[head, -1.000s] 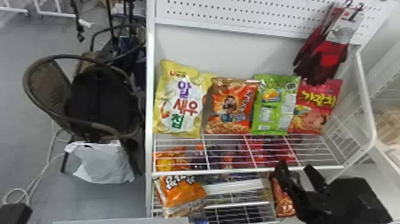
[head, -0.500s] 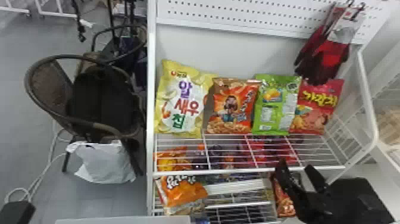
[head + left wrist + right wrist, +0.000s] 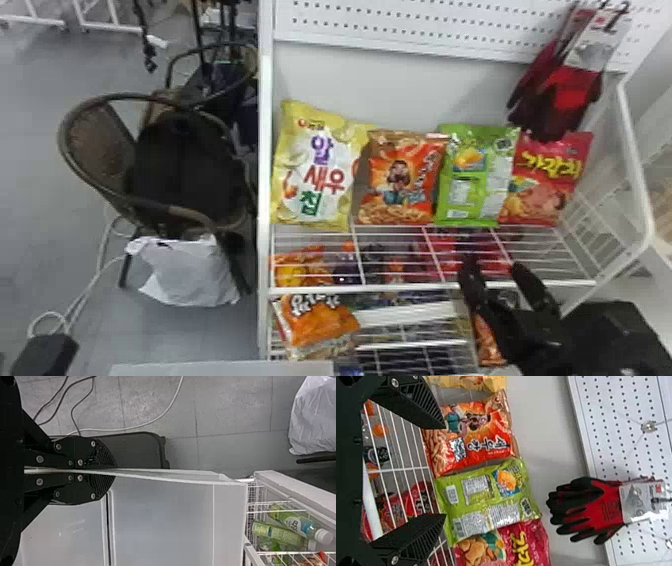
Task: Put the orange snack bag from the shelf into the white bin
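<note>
Bag, orange and red [image 3: 402, 185], upright on the wire shelf [image 3: 375, 288], leaning back between a yellow bag [image 3: 310, 165] and a green bag [image 3: 475, 180]. Next to the green one, on the far side from the orange, a pink bag [image 3: 547, 185]. Right gripper [image 3: 492, 265] at the shelf's front edge, toward its right end, fingers spread wide. In the right wrist view, part of the orange bag and most of the green one beyond the wide gap of the right gripper [image 3: 445, 471]. Left gripper [image 3: 107, 471] closed on the thin upper edge of the white bin [image 3: 230, 526]. Another orange bag [image 3: 320, 325] lower down, tilted, below the shelf's left part. Red and black gloves [image 3: 565, 105] hanging from the pegboard [image 3: 425, 25] above the pink bag. White plastic bag [image 3: 185, 272] beside a wicker chair [image 3: 100, 145], left of the shelf.
</note>
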